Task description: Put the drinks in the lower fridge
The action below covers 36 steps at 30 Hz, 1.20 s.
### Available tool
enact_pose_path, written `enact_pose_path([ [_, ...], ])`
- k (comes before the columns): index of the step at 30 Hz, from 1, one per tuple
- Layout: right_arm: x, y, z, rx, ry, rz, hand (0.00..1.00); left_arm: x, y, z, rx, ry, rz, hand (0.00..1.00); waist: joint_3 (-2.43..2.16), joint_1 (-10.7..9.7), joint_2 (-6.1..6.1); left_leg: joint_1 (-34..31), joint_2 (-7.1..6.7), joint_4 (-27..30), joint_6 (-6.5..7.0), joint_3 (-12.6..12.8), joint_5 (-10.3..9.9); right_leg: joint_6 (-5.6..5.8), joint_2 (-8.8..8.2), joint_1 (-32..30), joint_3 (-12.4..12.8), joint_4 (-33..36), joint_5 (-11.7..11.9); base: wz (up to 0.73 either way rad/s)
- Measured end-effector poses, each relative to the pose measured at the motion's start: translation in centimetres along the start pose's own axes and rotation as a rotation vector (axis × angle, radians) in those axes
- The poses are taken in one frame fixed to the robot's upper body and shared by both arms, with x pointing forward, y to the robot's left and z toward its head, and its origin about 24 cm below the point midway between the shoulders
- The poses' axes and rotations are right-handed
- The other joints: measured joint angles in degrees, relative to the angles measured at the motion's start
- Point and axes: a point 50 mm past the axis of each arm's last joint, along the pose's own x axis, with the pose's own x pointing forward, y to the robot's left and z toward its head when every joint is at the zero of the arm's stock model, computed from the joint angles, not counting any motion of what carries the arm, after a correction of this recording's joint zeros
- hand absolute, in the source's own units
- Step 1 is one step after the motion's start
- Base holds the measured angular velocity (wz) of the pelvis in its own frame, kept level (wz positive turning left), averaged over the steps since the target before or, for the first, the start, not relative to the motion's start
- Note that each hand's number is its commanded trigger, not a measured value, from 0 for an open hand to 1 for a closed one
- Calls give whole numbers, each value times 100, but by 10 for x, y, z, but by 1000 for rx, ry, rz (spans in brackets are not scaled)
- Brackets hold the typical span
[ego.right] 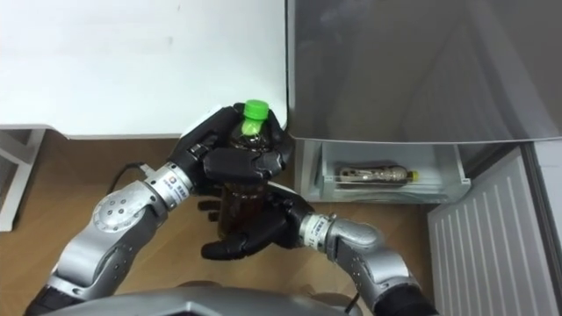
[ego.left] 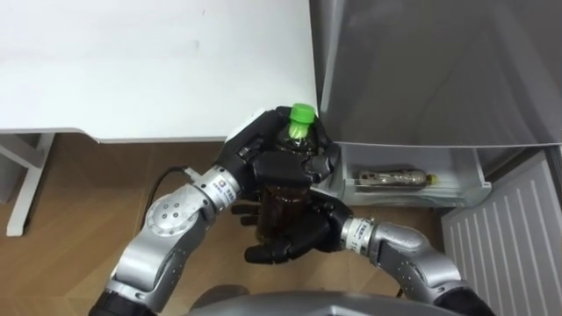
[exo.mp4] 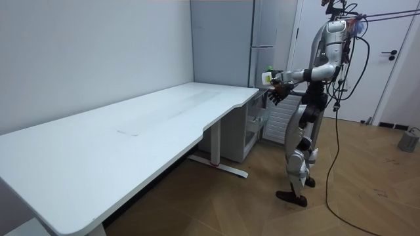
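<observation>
Before the fridge (ego.left: 421,70), my left hand (ego.left: 256,151) curls round the bottle (ego.left: 279,202), my right hand (ego.left: 307,232) is open round its lower part, about to close; drawer (ego.left: 467,186) open at three o'clock.

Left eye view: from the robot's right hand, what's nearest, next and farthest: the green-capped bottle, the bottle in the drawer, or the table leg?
1. Green-capped bottle: right at the open right hand.
2. Drawer bottle: just to its right.
3. Table leg: far off left.
</observation>
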Motion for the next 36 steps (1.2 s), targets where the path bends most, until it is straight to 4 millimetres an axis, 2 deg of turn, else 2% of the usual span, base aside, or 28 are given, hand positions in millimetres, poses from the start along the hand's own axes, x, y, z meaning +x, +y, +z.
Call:
enact_pose_path([
  [24,1,3,-5,24,10,15,100,-1,2,-3,-24,11,12,100,-1,0,-6,-83,0,-8,-1,-11,1,-1,-1,-77,-42,-5,1,0],
  [25,1,3,-5,25,11,15,100,-1,2,-3,-24,11,11,74,-2,-8,-4,-82,0,-6,-1,-11,1,-1,-1,-81,-42,-5,1,0],
  [26,1,3,-5,25,11,15,100,-1,2,-3,-24,11,11,65,-3,-3,-3,-81,0,-6,-1,-11,1,-1,-1,-81,-42,-5,1,0],
  [27,1,3,-5,25,10,15,100,-1,2,-3,-24,11,11,21,-3,-3,-3,-78,0,-6,-1,-11,1,-1,-1,-83,-42,-5,1,0],
  [28,1,3,-5,25,10,15,100,-1,2,-3,-24,11,11,0,-3,-3,-3,-78,0,-7,-1,-11,1,-1,-1,-86,-42,-5,1,0],
  [36,0,0,-7,28,19,-1,100,-1,2,-3,-27,8,14,0,-4,2,2,-81,1,-19,-1,-10,1,-1,-1,-94,-42,-7,1,0],
])
